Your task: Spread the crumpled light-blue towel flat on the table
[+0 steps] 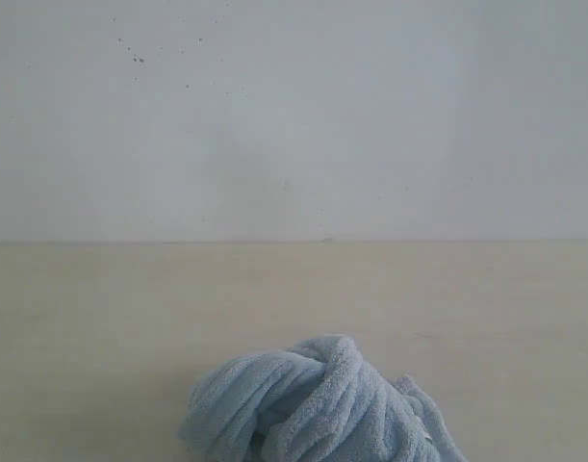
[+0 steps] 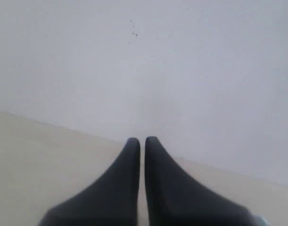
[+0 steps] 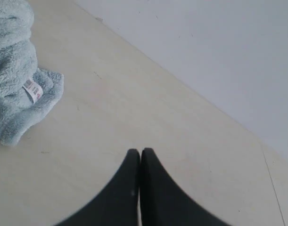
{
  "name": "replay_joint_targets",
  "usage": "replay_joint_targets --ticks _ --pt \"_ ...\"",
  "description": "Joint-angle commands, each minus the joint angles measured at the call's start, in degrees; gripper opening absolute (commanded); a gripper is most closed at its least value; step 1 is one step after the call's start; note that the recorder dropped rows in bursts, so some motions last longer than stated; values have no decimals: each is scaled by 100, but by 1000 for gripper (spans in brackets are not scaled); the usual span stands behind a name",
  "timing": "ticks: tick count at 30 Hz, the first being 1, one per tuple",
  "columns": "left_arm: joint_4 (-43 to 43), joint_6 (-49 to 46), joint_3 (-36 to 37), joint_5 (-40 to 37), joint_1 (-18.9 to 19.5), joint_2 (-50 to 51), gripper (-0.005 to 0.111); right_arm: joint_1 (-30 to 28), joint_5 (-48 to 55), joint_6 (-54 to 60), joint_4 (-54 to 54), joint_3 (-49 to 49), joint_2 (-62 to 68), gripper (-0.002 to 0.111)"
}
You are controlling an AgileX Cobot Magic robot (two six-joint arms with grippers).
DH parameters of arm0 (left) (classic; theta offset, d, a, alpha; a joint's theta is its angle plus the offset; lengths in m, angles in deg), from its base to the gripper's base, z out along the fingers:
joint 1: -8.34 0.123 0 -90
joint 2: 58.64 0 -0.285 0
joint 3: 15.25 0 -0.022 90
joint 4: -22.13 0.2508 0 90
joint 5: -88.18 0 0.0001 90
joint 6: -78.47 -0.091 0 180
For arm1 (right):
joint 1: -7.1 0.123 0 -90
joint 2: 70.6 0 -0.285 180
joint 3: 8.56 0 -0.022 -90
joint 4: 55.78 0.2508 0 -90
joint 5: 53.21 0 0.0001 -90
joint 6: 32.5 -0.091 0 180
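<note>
The towel point(image 1: 313, 409) is lying in a twisted, fluffy pale-blue heap on the table's point(image 1: 101, 327) near side, white label point(image 3: 33, 90) showing; left gripper point(image 2: 142, 141) and right gripper point(image 3: 140, 151) are hovering, jaws together.

Light-blue towel point(image 1: 318, 404) lies crumpled on the cream table point(image 1: 101, 327).

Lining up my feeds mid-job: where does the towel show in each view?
Exterior view: the towel sits crumpled at the bottom centre, cut by the frame edge.
Left wrist view: not clearly in it; only the left tool, table and wall.
Right wrist view: towel with its white label, off to one side, apart from the right tool.
Shared landmark: the line where table meets wall.
</note>
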Motion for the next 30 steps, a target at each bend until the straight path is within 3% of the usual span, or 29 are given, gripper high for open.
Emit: replay_joint_targets --ticks 1,5,8,12,14,17,24,27,30 --pt "-66 46 21 716 -41 -8 4 6 -11 5 -1 3 -22 0" --pt "-191 -74 21 2117 -41 -8 4 6 -11 5 -1 3 -22 0" --pt "-1285 -908 -232 3143 -41 -8 4 6 -11 5 -1 3 -22 0" --pt "-3547 -2797 -1115 3243 -41 147 4 6 -11 5 -1 3 -22 0" --pt "-3757 -3404 -1565 3243 -41 568 4 6 -11 5 -1 3 -22 0" --pt "-3118 -3457 -2317 3253 -41 1490 4 6 -11 5 -1 3 -22 0" --pt "-189 -2884 -3837 3184 -41 4861 4 6 -11 5 -1 3 -22 0" --pt "443 -2845 -4466 2161 -41 6687 4 6 -11 5 -1 3 -22 0" --pt "579 -2897 -5081 -68 -53 8163 4 6 -11 5 -1 3 -22 0"
